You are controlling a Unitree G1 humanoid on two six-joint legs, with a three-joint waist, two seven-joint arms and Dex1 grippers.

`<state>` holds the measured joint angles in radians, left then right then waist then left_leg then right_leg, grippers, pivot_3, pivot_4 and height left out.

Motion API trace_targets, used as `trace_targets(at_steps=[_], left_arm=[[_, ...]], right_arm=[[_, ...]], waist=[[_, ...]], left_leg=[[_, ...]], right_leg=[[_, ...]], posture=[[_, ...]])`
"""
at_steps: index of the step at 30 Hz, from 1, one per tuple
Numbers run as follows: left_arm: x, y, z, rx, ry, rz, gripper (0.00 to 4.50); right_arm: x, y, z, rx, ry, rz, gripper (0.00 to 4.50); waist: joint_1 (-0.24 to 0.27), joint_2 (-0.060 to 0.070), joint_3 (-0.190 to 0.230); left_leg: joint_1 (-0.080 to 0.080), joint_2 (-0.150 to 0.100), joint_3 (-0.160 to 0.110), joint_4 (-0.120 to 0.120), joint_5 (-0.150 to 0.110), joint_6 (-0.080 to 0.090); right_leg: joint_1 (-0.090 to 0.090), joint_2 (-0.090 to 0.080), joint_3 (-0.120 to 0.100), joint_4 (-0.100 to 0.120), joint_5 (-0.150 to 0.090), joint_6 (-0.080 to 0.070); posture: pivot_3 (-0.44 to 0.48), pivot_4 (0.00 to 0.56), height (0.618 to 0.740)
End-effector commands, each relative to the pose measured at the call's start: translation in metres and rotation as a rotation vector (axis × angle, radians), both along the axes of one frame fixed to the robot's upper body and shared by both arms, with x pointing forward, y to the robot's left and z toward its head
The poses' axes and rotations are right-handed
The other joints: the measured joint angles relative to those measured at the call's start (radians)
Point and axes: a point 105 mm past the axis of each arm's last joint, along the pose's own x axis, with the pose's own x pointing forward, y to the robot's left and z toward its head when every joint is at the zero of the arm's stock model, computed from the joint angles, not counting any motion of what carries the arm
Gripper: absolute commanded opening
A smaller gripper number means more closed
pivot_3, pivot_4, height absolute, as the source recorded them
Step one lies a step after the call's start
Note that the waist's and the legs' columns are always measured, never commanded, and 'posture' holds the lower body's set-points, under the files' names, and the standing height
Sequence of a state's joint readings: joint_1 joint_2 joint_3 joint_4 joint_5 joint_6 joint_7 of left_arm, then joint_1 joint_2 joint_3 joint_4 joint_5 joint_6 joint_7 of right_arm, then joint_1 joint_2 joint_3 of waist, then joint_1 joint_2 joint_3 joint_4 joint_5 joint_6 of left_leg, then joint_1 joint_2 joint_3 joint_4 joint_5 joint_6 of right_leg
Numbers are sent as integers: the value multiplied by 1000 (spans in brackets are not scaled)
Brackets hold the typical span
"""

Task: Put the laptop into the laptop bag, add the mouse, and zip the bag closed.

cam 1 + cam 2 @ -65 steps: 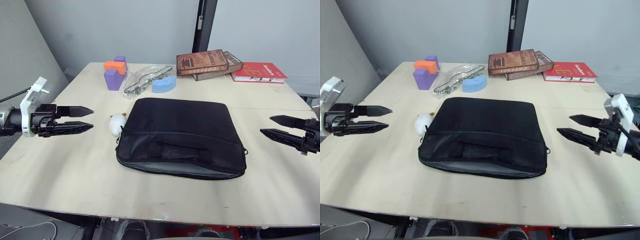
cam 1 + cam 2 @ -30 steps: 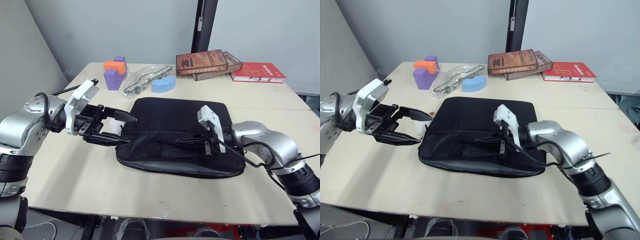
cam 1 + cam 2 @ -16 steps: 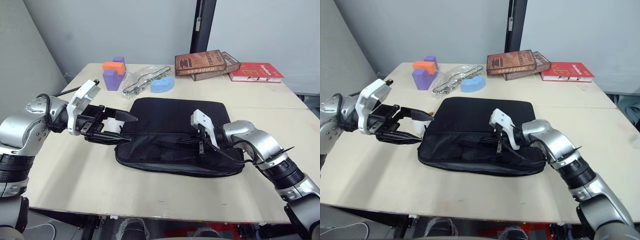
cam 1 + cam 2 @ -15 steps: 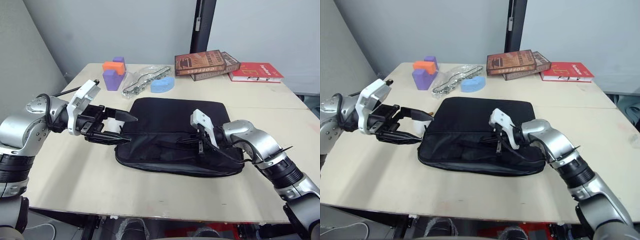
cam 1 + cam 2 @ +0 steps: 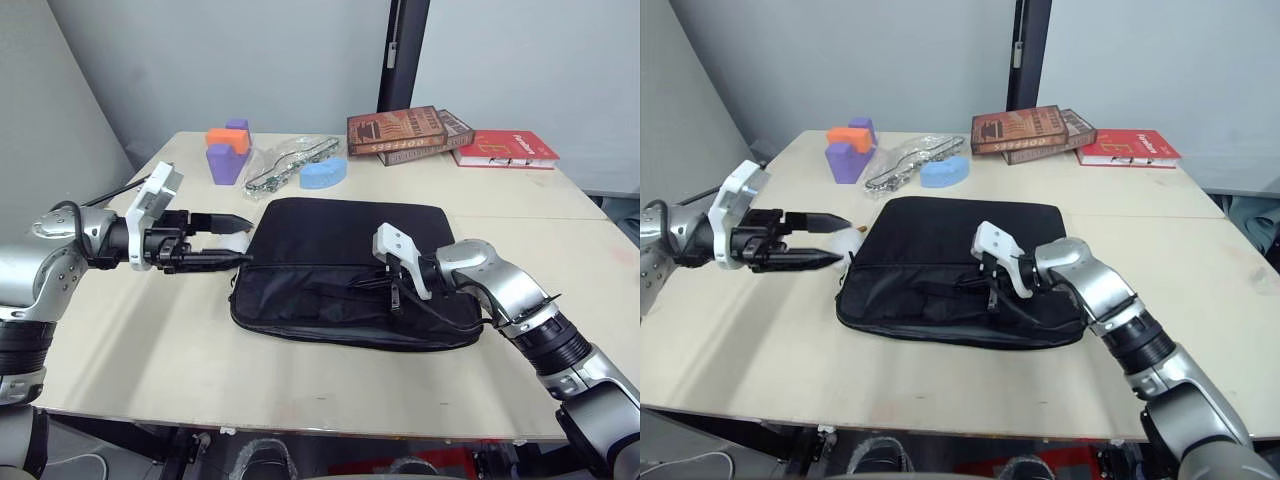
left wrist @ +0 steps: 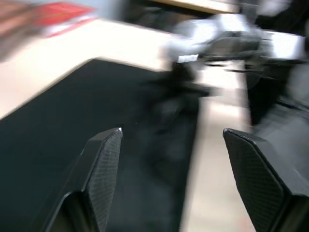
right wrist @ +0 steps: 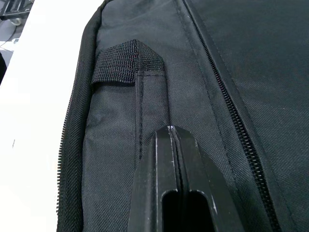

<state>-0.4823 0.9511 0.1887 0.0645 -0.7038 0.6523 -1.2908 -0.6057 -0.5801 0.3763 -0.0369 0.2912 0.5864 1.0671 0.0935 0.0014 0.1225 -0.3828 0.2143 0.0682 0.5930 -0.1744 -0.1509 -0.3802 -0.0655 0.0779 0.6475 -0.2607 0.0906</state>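
Left eye view: laptop bag [image 5: 350,272] lying flat at the centre of the pale wooden counter [image 5: 150,340], zipper running along its front half. Left gripper [image 5: 240,240] at the bag's 9 o'clock edge, fingers wide apart, tips just beside the fabric. Right gripper [image 5: 372,287] low over the bag's front panel, pointing toward 9 o'clock. Purple-and-orange foam blocks [image 5: 226,152], a clear plastic packet [image 5: 290,160] and a blue foam arch [image 5: 324,171] at the bag's 11 o'clock; stacked brown books [image 5: 410,131] and a red book [image 5: 505,149] at 1 o'clock.

Right eye view: same layout, with a scrap of a white object [image 5: 848,256] visible between the left gripper's tips and the bag's 9 o'clock edge, too hidden to identify.

Left wrist view: two black fingers [image 6: 104,179] standing well apart, black bag fabric between and beyond them, the other arm blurred farther off.

Right wrist view: fingers [image 7: 166,183] pressed together, tips resting on the bag's front panel just short of a stitched webbing strap handle [image 7: 126,65]; whether any fabric is pinched cannot be told. Zipper track [image 7: 227,106] running alongside.
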Motion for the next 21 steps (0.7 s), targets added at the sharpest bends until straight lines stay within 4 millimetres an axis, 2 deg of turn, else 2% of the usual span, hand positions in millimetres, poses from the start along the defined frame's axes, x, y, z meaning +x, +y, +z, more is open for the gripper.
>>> trace_targets(at_steps=[1,4,7,15,17,21], left_arm=[[35,37,-9,-89,69,315,3518],[55,57,-18,-157,150,488,3518],[66,66,-28,-212,220,581,3518],[84,60,-84,-101,397,675,3518],[86,62,-91,-76,416,699,3518],[91,52,-102,-55,445,669,3518]], right_arm=[[-3,-5,-24,-59,82,-17,37],[-2,-4,-22,-58,79,-14,37],[-2,-5,-22,-61,76,-12,37],[-4,-7,-22,-68,73,-15,37],[-4,-7,-22,-65,71,-18,37],[-4,-9,-23,-69,65,-34,37]], waist=[[1,0,-2],[1,-4,-5],[2,-6,-6],[3,-6,-6],[3,-6,-6],[5,-6,-6]], left_leg=[[0,0,0,0,0,0],[0,1,0,0,1,0],[0,1,-1,0,1,0],[0,0,-1,0,1,0],[0,1,-1,0,1,0],[-1,0,-1,-1,1,0]], right_leg=[[0,0,0,0,0,0],[0,0,-1,0,1,0],[0,0,-2,-1,1,0],[0,0,-2,-2,2,1],[0,0,-2,-2,2,1],[1,0,-2,-3,3,4]], posture=[[0,150,740],[0,150,740],[0,150,740],[0,150,740],[0,150,740],[0,150,740]])
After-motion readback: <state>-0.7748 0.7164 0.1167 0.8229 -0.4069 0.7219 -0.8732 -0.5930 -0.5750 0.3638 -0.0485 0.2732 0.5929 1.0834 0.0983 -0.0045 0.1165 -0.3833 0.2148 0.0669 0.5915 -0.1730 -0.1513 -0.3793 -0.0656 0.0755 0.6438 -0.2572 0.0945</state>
